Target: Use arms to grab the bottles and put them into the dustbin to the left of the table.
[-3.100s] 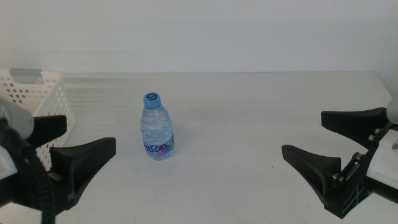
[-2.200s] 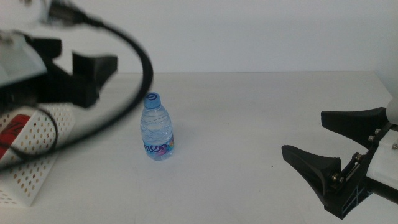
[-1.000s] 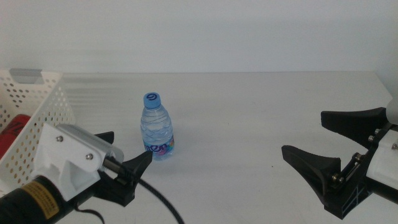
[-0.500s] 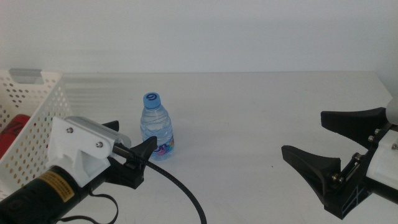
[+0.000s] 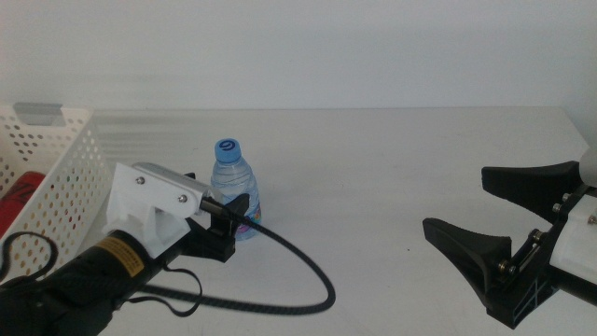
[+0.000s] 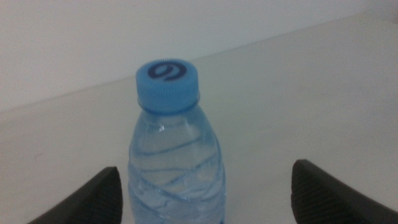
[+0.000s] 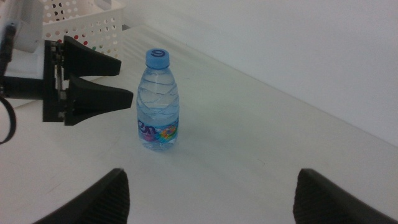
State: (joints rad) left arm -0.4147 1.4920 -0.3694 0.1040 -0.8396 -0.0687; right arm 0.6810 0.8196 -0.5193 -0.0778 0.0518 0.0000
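Bottle [image 5: 234, 191]: clear, blue cap, upright on the surface [image 5: 392, 168], long axis vertical, directly ahead of the left gripper [image 5: 230, 207], at the mouth of its wide-open, empty jaws; not yet between them. Left arm much the nearer. Right gripper [image 5: 508, 219]: open, empty, well apart. Dustbin [image 5: 58, 173]: behind the left jaws, a red item inside. Against half a second earlier, the left gripper had advanced toward the bottle; the bottle had not moved.

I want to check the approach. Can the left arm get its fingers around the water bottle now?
Probably yes. The left gripper is open, and the water bottle stands upright just ahead of its spread fingers with nothing in between. The right gripper waits far away.
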